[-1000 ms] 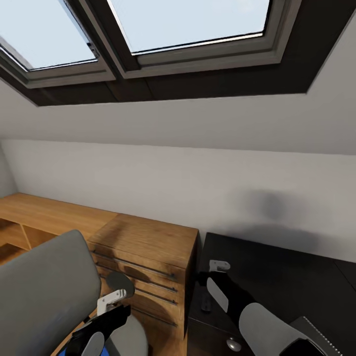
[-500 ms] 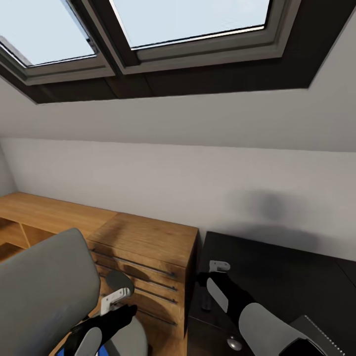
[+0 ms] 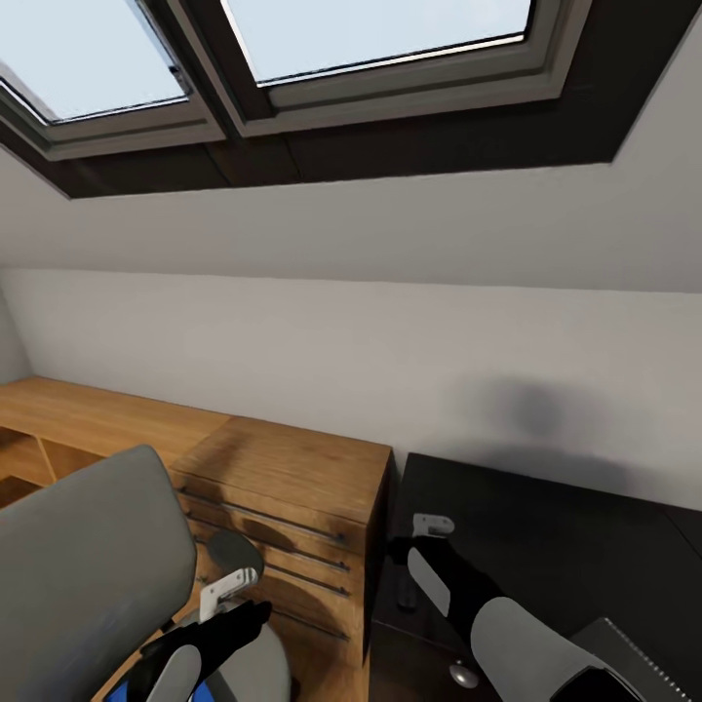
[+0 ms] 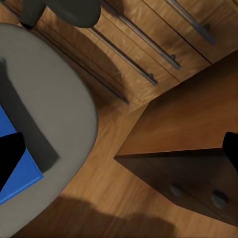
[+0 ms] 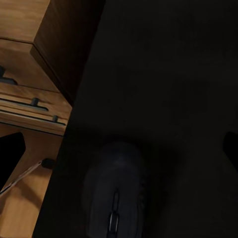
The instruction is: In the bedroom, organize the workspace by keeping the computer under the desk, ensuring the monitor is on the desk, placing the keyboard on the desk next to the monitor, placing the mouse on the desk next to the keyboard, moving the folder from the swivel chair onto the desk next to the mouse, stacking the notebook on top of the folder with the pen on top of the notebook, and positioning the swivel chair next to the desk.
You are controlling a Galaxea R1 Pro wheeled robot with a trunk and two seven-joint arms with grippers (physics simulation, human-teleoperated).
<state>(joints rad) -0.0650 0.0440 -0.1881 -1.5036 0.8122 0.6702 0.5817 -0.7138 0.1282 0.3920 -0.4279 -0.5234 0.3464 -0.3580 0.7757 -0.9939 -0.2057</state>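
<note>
**Two hands hovering, chair and tabletop below**

We are holding our left hand (image 3: 226,592) open and empty above the swivel chair (image 3: 83,570), where the blue folder (image 4: 17,168) is lying. Our right hand (image 3: 429,531), open and empty, is hovering over the black tabletop (image 3: 575,556), just above the mouse (image 5: 116,191).

The desk (image 3: 546,526) is glossy black; the mouse (image 5: 116,191) on it matt dark plastic. Beside the desk, the wooden drawer unit (image 3: 292,507) shows warm grain; the swivel chair (image 3: 83,575) is grey cloth.
</note>
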